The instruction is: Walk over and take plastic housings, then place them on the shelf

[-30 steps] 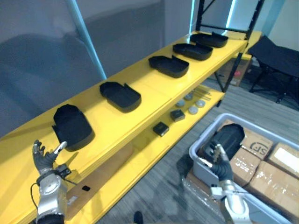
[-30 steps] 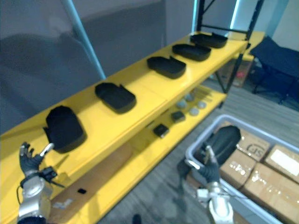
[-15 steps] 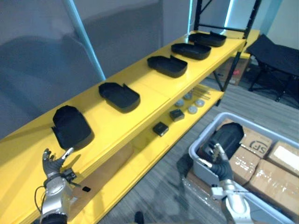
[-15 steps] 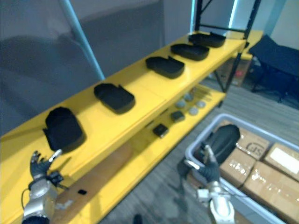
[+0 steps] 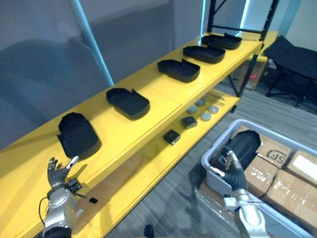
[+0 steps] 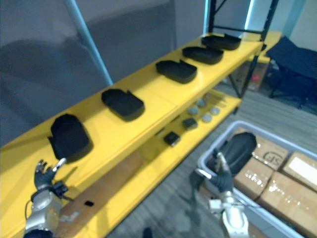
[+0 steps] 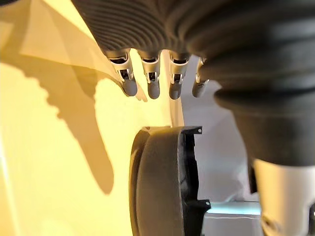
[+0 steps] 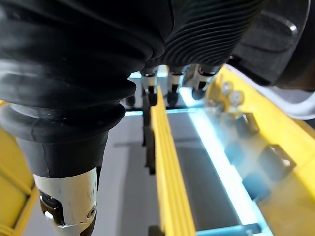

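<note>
Down at the lower left, the left hand (image 5: pixel 59 171) hovers with fingers spread and nothing in it, just short of the nearest housing (image 5: pixel 78 135) lying on the yellow shelf (image 5: pixel 148 106). I judge it is moving in to adjust that housing. At the lower right, the right hand (image 5: pixel 232 163) is at the near rim of the grey bin (image 5: pixel 210 171), fingers straight and empty. It is right beside the black housing (image 5: pixel 243 143) that sits in the bin's near corner (whether they touch I cannot tell).

That piece looks like the one to take. I would reach over the rim, curl the fingers round its near edge with the thumb opposite, and lift it clear of the bin wall before turning toward the shelf. Four more housings (image 5: pixel 179 69) run along the shelf toward the far end, well apart from each other. The bare yellow stretch near the left hand looks a sensible landing spot.
</note>
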Tool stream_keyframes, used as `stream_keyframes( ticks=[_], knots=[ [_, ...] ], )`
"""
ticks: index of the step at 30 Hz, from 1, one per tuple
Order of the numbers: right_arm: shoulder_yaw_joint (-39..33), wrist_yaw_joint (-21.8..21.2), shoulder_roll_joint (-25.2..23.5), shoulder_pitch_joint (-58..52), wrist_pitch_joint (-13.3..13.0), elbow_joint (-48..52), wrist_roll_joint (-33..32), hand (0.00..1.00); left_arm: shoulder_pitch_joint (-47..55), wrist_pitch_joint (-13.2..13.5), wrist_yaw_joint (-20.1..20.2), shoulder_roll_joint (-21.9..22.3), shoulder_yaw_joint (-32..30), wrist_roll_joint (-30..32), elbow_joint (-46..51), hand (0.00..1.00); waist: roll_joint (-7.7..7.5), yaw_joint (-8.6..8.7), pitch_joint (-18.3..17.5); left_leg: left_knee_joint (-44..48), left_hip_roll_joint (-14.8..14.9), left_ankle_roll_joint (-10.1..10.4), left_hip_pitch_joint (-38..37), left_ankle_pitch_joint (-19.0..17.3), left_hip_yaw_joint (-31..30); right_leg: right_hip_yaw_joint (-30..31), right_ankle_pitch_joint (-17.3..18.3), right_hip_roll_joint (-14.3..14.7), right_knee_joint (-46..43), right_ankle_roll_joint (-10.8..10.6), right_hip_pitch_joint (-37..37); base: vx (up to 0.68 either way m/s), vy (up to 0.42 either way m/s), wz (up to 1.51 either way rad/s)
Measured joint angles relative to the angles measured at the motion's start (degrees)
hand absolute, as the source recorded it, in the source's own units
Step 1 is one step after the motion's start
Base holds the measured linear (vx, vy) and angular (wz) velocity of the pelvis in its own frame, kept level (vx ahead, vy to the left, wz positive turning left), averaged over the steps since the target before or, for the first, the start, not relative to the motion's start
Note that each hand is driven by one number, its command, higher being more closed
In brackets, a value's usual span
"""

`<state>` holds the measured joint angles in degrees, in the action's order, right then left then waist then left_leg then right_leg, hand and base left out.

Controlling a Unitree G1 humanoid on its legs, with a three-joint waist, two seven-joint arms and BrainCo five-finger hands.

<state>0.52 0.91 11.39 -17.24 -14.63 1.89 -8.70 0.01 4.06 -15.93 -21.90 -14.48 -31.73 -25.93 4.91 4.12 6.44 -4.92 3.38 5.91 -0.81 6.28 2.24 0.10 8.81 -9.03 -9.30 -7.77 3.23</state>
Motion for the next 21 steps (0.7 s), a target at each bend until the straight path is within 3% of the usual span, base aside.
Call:
stream_keyframes(
  ticks=[11,21],
  knots=[
    [-0.01,0.03,0.0,0.07,0.0,-0.01,0.01,0.0,-0.07,2.0,5.99,-0.06,1.81,-4.8,0.0,0.0,-0.26,-0.03,0.17,0.0,0.04,-0.01,-0.07,0.0,0.07,0.05,-0.01,0.01,0.02,0.0,0.03,0.0,0.0,0.0],
    [-0.01,0.05,0.0,0.07,0.0,-0.11,0.0,0.0,-0.14,2.14,6.15,-0.06,2.15,-6.62,0.0,0.0,-0.46,-0.03,0.3,0.01,0.05,-0.01,-0.12,0.0,0.15,0.13,-0.02,0.01,0.03,-0.02,0.03,0.0,0.0,0.0]
  ],
)
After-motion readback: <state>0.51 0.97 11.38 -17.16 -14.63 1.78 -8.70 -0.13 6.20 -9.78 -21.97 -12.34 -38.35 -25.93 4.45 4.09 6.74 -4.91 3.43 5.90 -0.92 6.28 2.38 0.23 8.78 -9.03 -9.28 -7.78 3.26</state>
